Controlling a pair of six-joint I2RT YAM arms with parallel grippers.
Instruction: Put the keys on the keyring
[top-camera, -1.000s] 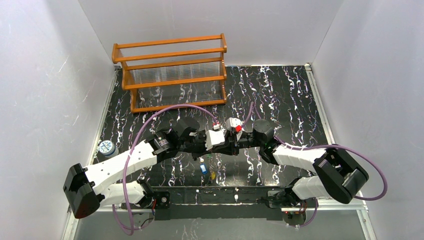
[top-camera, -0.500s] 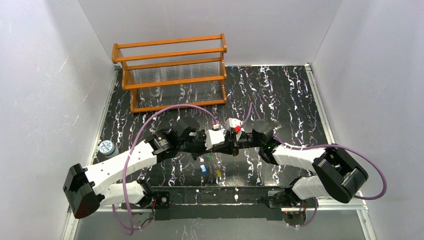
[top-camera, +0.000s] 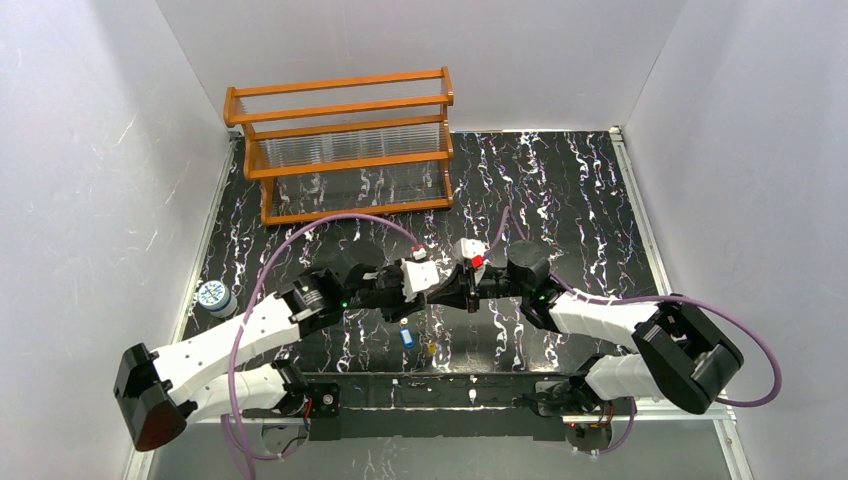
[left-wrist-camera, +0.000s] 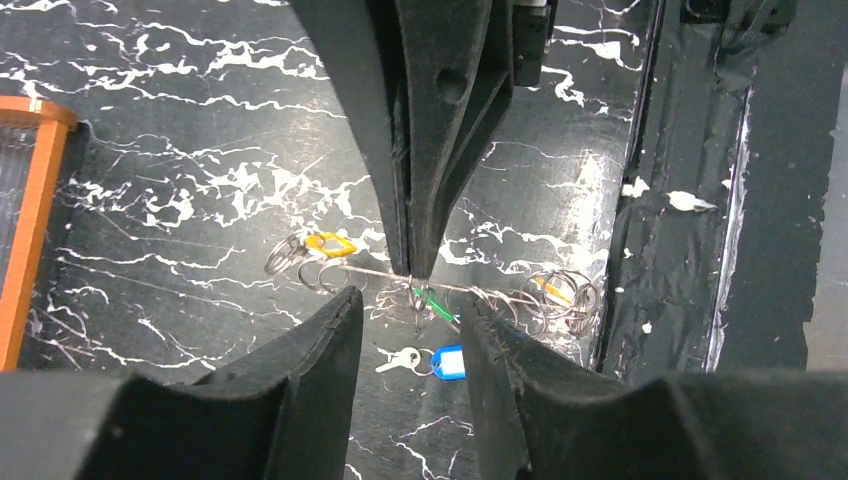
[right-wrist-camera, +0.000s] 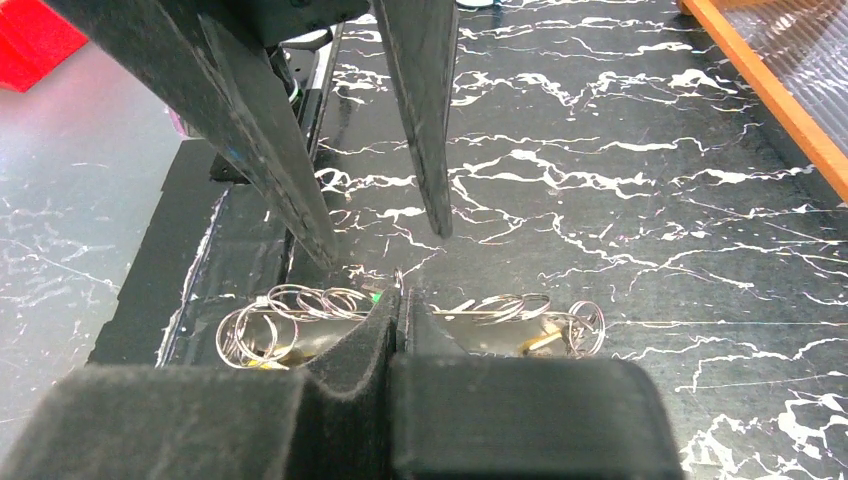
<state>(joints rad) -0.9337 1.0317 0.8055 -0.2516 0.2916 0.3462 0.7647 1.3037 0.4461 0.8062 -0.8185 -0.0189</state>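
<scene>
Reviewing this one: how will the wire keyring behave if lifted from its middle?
Fairly stiff: the keyring is thin wire, lying in loose coils either side of the right pincer shut on it, yet the ends stick out nearly straight. Likely light, being so thin. The yellow key seemingly on it may slide and swing.

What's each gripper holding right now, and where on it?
The right gripper is shut on the keyring, pinching the thin wire near the middle of its length. The left gripper is open and holds nothing.
</scene>
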